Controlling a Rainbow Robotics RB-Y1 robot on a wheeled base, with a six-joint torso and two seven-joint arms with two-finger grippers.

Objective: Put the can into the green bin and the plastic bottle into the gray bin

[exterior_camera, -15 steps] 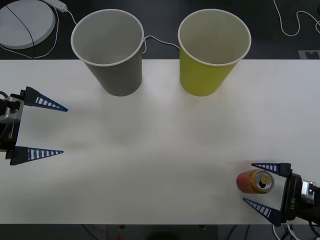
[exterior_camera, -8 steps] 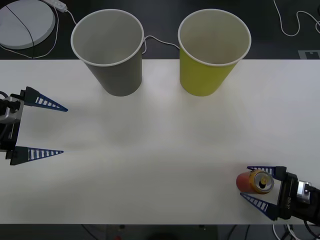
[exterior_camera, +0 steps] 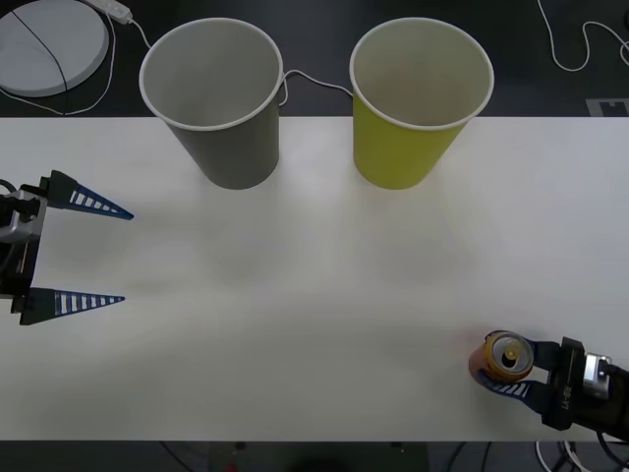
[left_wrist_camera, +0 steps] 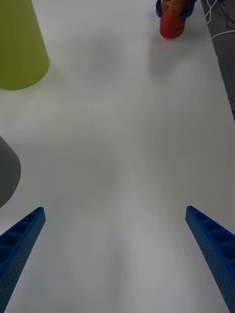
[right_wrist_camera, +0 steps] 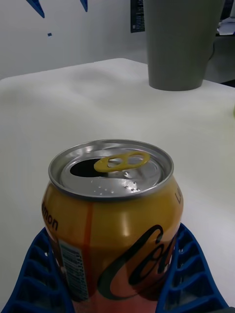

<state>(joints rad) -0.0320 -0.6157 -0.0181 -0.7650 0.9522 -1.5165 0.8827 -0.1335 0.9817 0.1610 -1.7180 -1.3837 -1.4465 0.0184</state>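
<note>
Blue ribbed fingers (right_wrist_camera: 191, 274) of the right gripper (exterior_camera: 511, 372) are pressed against both sides of the can (exterior_camera: 503, 358), which is pinched upright between them at the near right corner of the table (exterior_camera: 314, 295). From the right wrist, the can (right_wrist_camera: 112, 220) is seen close up, with its silver lid, an open mouth and a gold tab, and its orange-red wall flanked by the two fingers. From the left wrist, the can (left_wrist_camera: 172, 22) is seen far off, standing on the white surface with blue fingers around its upper part.

Well apart from the can, the green bin (exterior_camera: 418, 103) stands upright at the far edge of the table, right of centre. The gray bin (exterior_camera: 216, 98) stands upright beside it on the left, the two not touching. Both are seen to be open-mouthed with pale insides.

At the table's left edge the left gripper (exterior_camera: 84, 251) is held with its fingers spread wide, nothing between them.
</note>
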